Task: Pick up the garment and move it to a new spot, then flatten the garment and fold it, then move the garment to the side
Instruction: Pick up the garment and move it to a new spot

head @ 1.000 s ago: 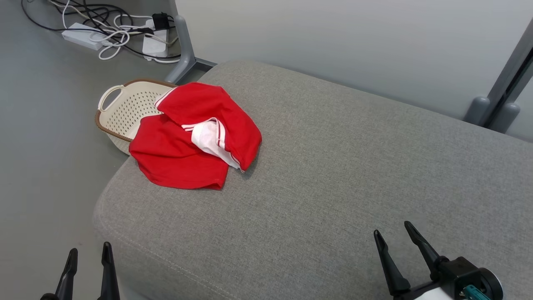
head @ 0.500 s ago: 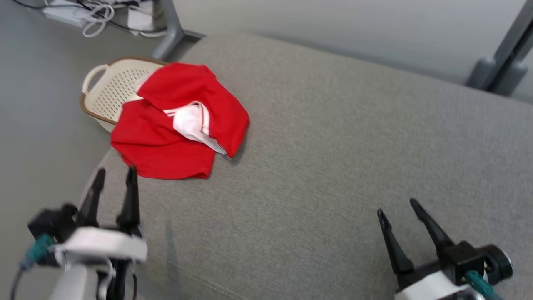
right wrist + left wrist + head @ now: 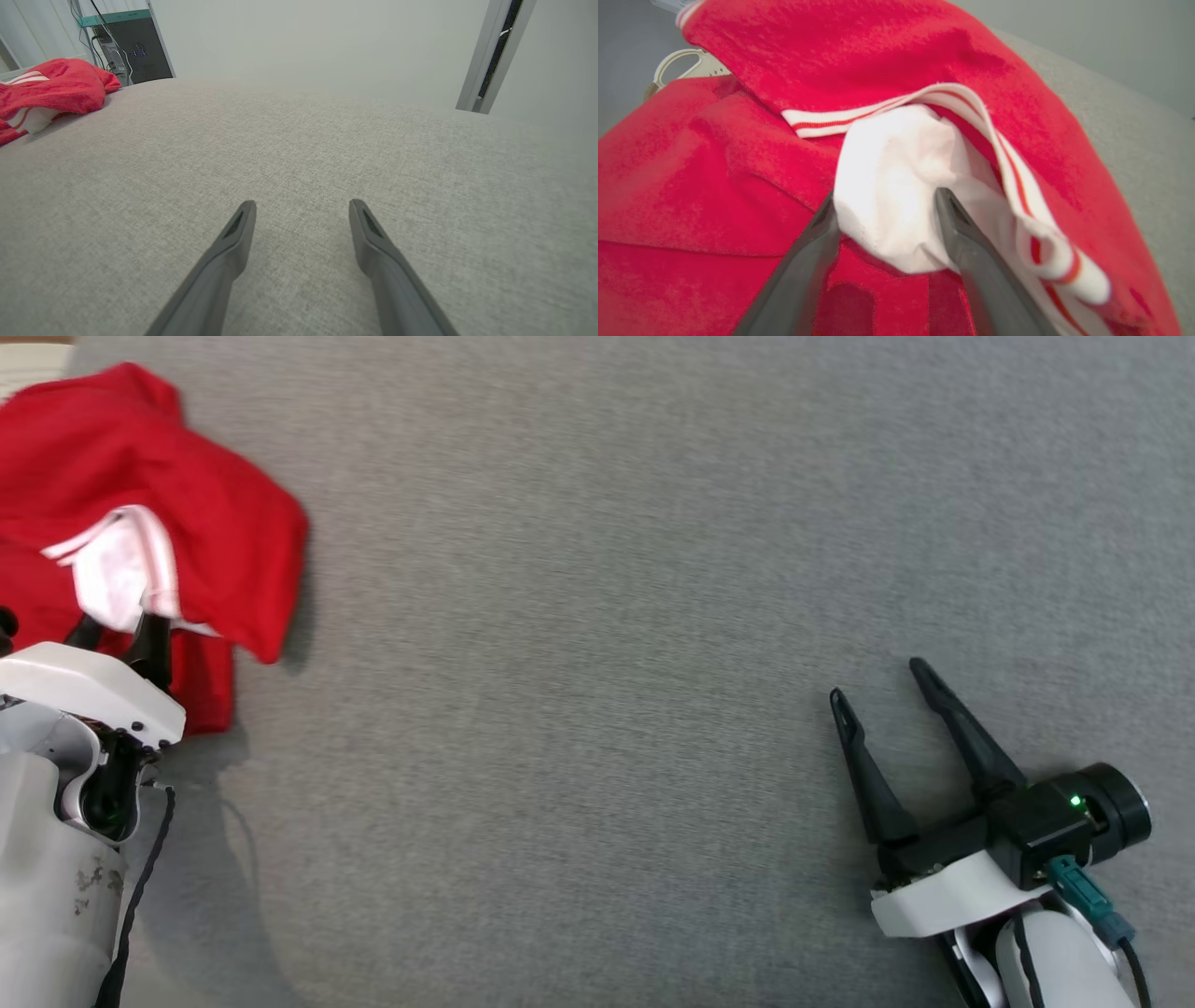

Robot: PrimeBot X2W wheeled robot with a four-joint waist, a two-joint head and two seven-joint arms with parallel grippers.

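Nearest the robot, the left gripper (image 3: 886,198) is standing with its jaws wide apart, and its two dark fingers (image 3: 803,261) are straddling a bulging white fold (image 3: 887,186) of the red garment (image 3: 168,495). The fold is sitting between the fingers and touching both of them, but nothing is being pinched yet. The cloth therefore lies straight ahead of this gripper, along the line of its fingers, with no gap left to cross.

The garment is lying bunched at the left end of the grey upholstered seat (image 3: 653,616). Red layers are spreading to either side of the white fold and beyond it, and a striped band (image 3: 859,114) is curling over the top. Crumpled like this, the heap is offering no clear long axis, so the white fold looks like the handiest place to take hold. Closing the jaws where they are would probably gather it.

The right gripper (image 3: 876,679) is hovering, jaws likewise spread and holding nothing, low over bare upholstery at the robot's right. It is well apart from the cloth, which in the right wrist view is showing far off to the left, so the left arm is plainly the nearer one.

Farther off, past the red cloth in the left wrist view, a cream basket handle (image 3: 675,65) is peeking out beside the seat.
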